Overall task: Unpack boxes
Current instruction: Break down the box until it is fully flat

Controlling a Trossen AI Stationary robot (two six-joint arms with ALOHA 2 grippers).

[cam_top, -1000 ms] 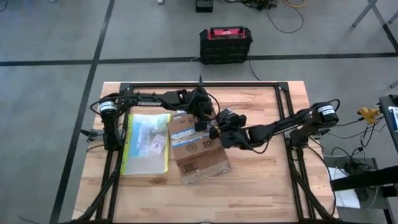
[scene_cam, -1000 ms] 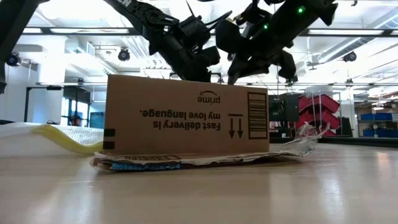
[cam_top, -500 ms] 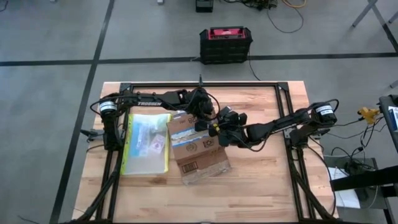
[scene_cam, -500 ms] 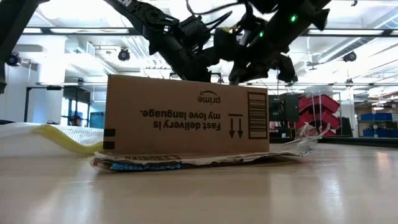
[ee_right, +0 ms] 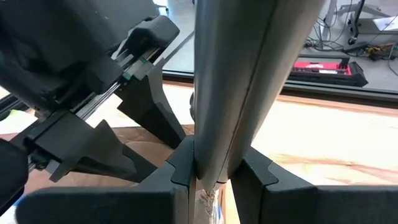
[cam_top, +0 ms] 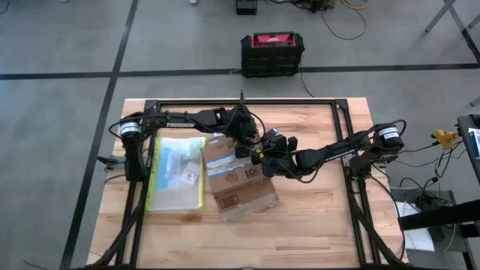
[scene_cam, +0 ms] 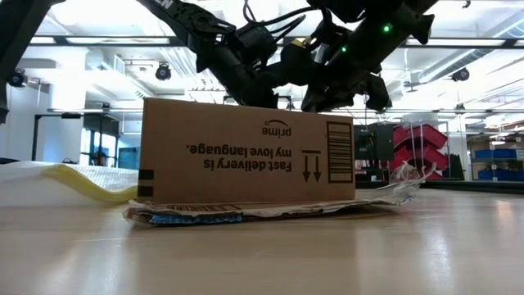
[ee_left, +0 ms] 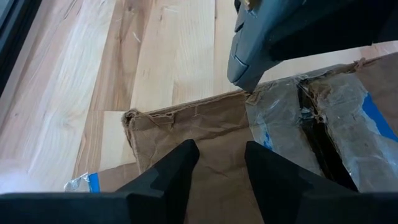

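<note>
The brown cardboard box [cam_top: 240, 180] stands on the table's middle, on a crumpled flat wrapper [scene_cam: 270, 211]. Its printed side faces the low view upside down. Its top has a taped seam [ee_left: 311, 118] that gapes dark. My left gripper [ee_left: 221, 149] stands open over the box's far top flap [ee_left: 186, 121], with nothing between its fingers. Close beside it over the box's far end, my right gripper [ee_right: 217, 165] is shut on a grey tool [ee_right: 249, 74]. The tool's tip [ee_left: 247, 88] meets the flap's edge by the tape. My left gripper slants down over the box's top flap; whether its fingertips touch the cardboard, I cannot tell. My right gripper pinches the grey tool's body [ee_right: 214, 155] between its two fingers, which lie across it. The tool reaches on past the fingers, and its tip rests at the box's top by the tape.
A clear pouch with yellow edges [cam_top: 176, 172] lies left of the box. A black frame [cam_top: 345, 150] runs around the table top. A black and red case [cam_top: 272, 52] stands on the floor beyond the far edge. Bare wood lies near and right of the box.
My right gripper has edged a little toward the left gripper over the box's far end, still shut on the grey tool. The box and the left gripper have stayed where they were.
</note>
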